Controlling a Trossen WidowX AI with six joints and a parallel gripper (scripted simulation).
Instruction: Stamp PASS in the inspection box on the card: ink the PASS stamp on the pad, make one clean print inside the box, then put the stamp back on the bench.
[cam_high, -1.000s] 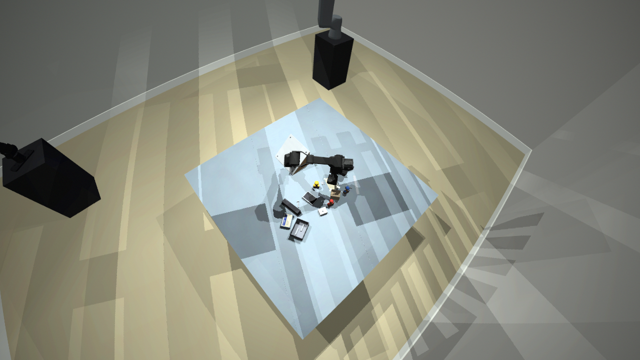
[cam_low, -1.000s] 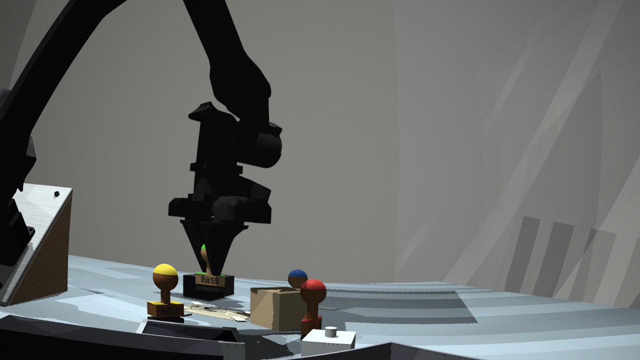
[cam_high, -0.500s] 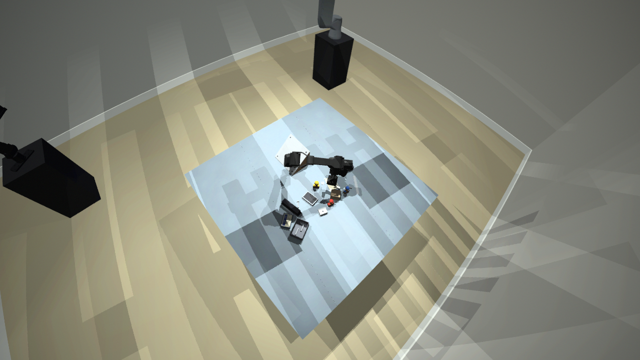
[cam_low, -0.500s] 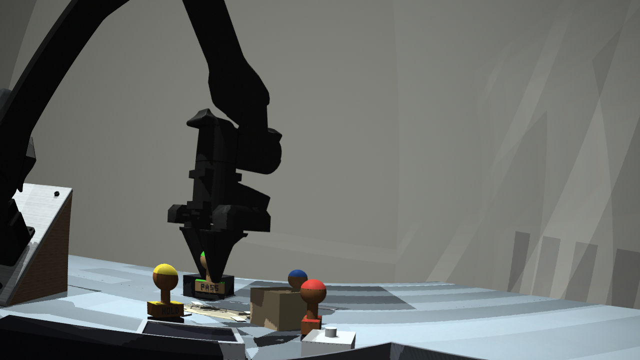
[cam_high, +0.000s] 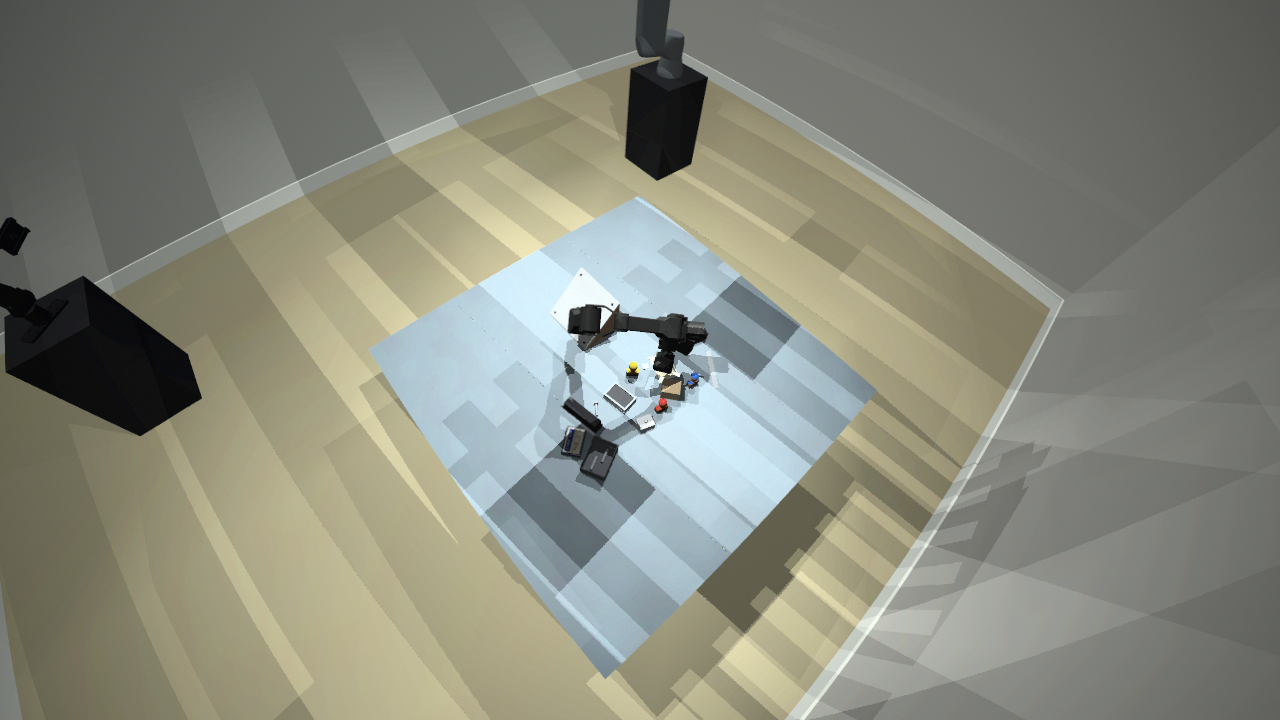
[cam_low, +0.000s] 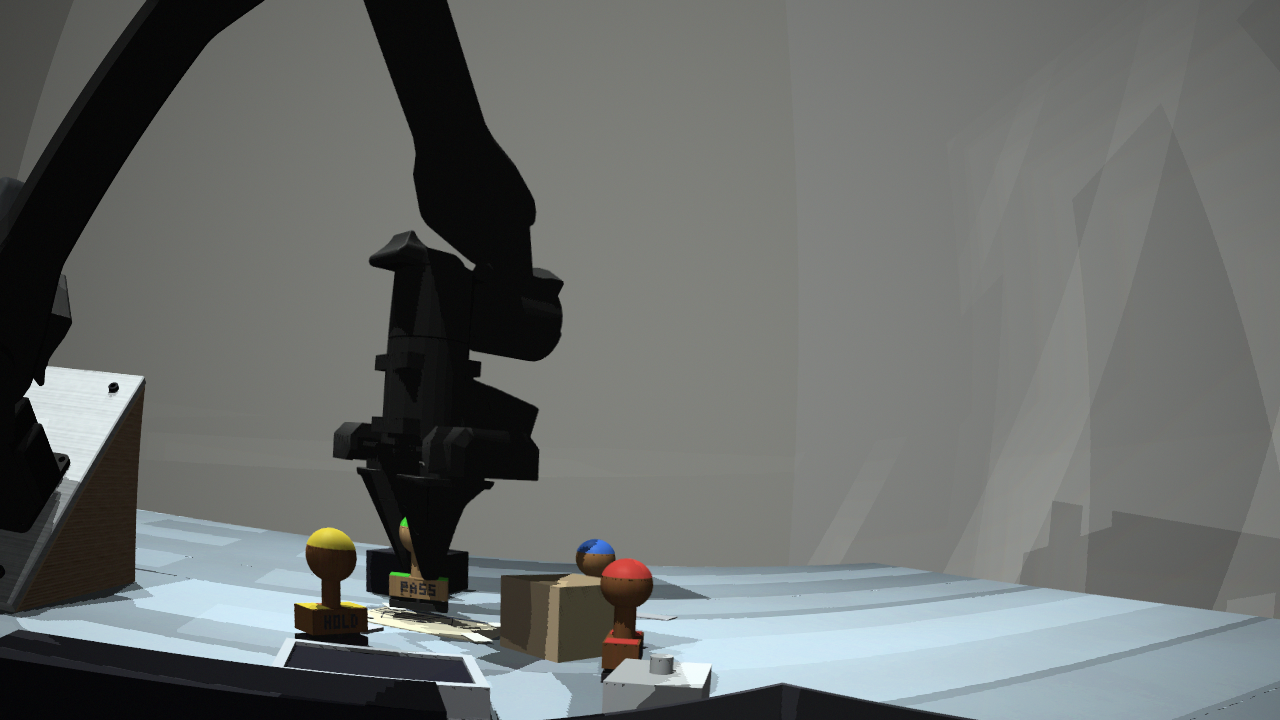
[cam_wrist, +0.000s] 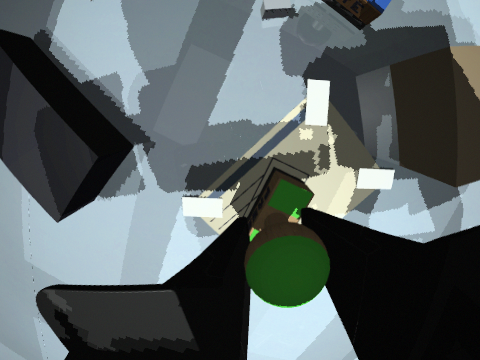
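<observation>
My gripper (cam_high: 663, 366) (cam_low: 414, 565) (cam_wrist: 274, 222) points down and is shut on the PASS stamp (cam_low: 418, 589) (cam_wrist: 287, 270), green-topped and upright. The stamp is low over the cream card (cam_low: 474, 630) (cam_wrist: 345, 195); I cannot tell whether its face touches the card. In the wrist view the stamp's base covers part of the black-outlined box on the card, so any print under it is hidden. White tabs lie at the card's corners. The ink pad (cam_high: 619, 397) (cam_low: 375, 666), dark with a pale rim, lies in front of the card in the exterior view.
A tan block (cam_high: 672, 386) (cam_low: 572, 617) (cam_wrist: 425, 115) stands beside the card. The yellow HOLD stamp (cam_high: 632, 368) (cam_low: 331, 617), blue stamp (cam_high: 693, 379) (cam_low: 595, 558) and red stamp (cam_high: 661, 405) (cam_low: 626, 585) stand around. A black block (cam_low: 457, 573) (cam_wrist: 55, 120) is behind the PASS stamp.
</observation>
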